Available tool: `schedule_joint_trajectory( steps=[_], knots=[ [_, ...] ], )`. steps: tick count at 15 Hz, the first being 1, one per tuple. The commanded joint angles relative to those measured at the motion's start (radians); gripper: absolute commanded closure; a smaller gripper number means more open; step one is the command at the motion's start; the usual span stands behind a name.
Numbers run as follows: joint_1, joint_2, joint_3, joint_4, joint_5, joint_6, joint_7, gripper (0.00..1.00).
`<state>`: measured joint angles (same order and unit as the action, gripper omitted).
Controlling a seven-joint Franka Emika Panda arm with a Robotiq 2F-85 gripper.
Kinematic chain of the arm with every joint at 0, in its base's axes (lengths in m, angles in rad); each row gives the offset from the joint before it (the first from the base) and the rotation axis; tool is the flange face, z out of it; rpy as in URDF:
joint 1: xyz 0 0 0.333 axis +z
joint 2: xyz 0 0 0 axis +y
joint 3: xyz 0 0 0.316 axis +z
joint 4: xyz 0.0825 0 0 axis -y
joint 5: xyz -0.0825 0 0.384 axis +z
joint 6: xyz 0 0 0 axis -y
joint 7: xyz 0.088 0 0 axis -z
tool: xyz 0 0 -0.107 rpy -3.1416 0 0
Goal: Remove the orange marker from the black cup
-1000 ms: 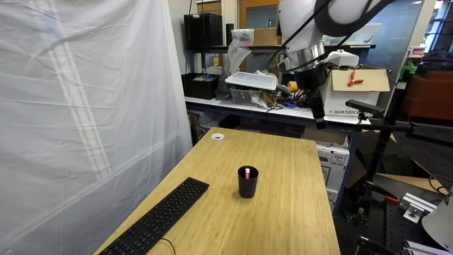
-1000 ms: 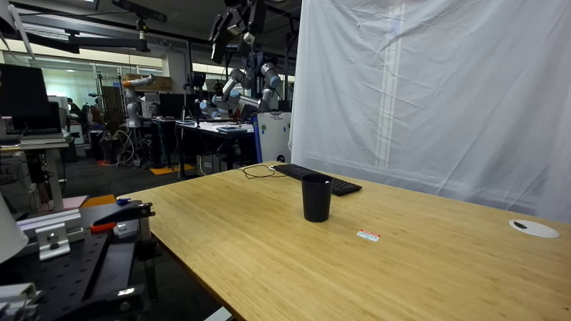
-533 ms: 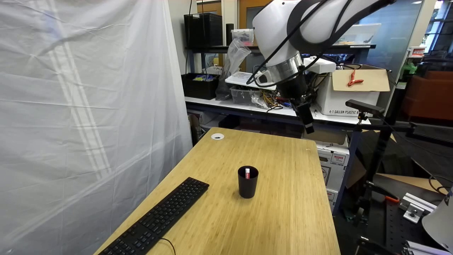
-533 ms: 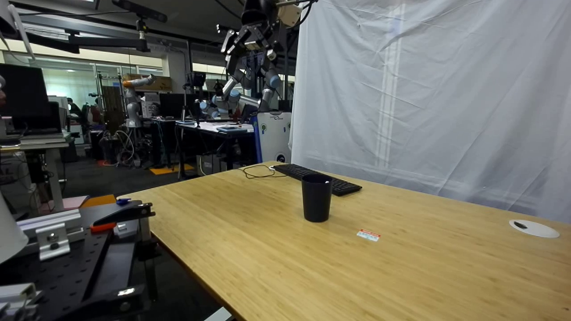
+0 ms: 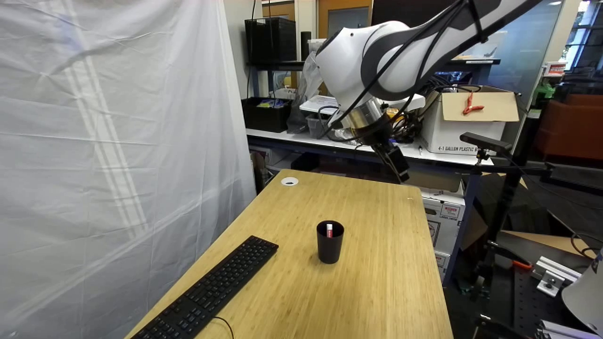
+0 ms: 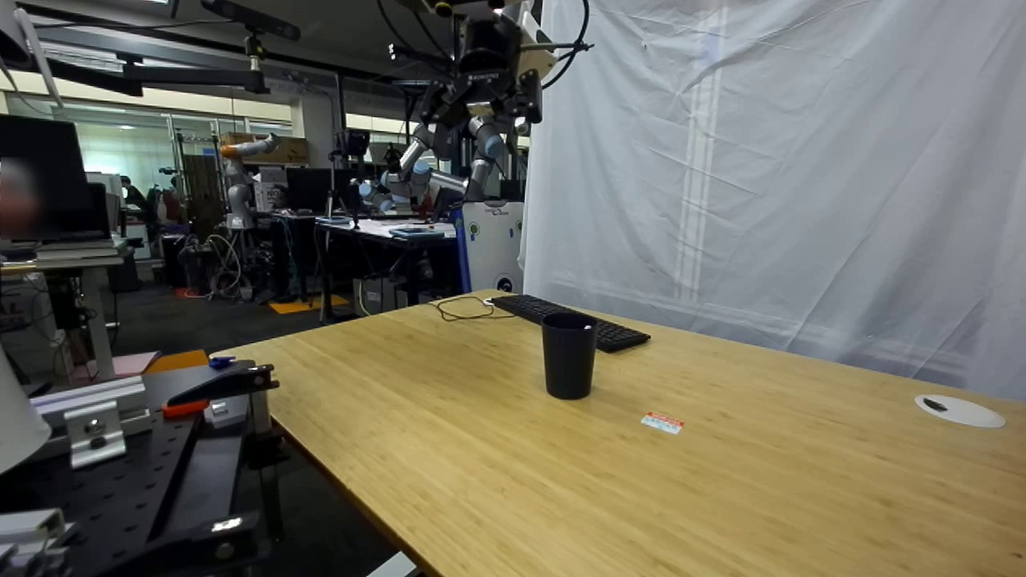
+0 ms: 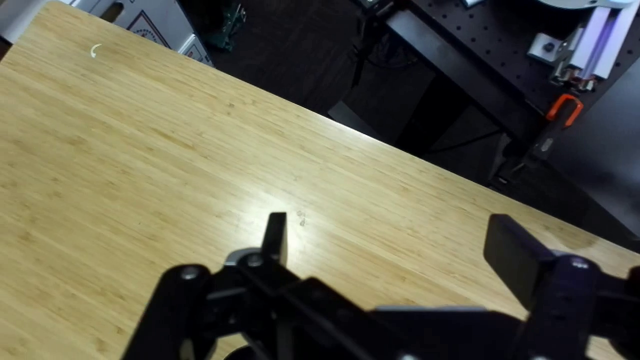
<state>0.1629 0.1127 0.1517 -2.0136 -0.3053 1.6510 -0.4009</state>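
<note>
The black cup (image 5: 330, 250) stands upright on the wooden table and also shows in an exterior view (image 6: 568, 362). The orange marker (image 5: 329, 231) leans inside the cup; its white end and a red part show, and the rest is hidden by the cup wall. Only a tiny pale tip of the marker (image 6: 587, 327) shows in an exterior view. My gripper (image 7: 389, 225) is open and empty, its fingers wide apart with bare table behind them. In both exterior views it hangs high above the table, higher than the cup, tilted (image 5: 403, 178).
A black keyboard (image 5: 212, 287) lies along the table's curtain side, with its cable beside it. A white round grommet (image 5: 289, 181) and a small red-white sticker (image 6: 663, 422) are on the table. A loaded shelf (image 5: 330, 141) stands behind. A clamp-covered black bench (image 6: 144, 457) flanks the table.
The arm and gripper have moved down, and toward the curtain in an exterior view. The gripper stays above the table. The cup and marker have not moved.
</note>
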Motion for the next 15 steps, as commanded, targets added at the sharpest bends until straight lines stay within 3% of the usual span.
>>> schedule_joint_trajectory(
  steps=[1, 8, 15],
  knots=[
    [-0.008, 0.077, -0.005, 0.059, -0.048, 0.046, 0.031, 0.00],
    [-0.012, 0.216, -0.012, 0.120, -0.054, 0.193, 0.057, 0.00],
    [-0.004, 0.287, -0.010, 0.131, -0.053, 0.258, 0.055, 0.00]
  ],
)
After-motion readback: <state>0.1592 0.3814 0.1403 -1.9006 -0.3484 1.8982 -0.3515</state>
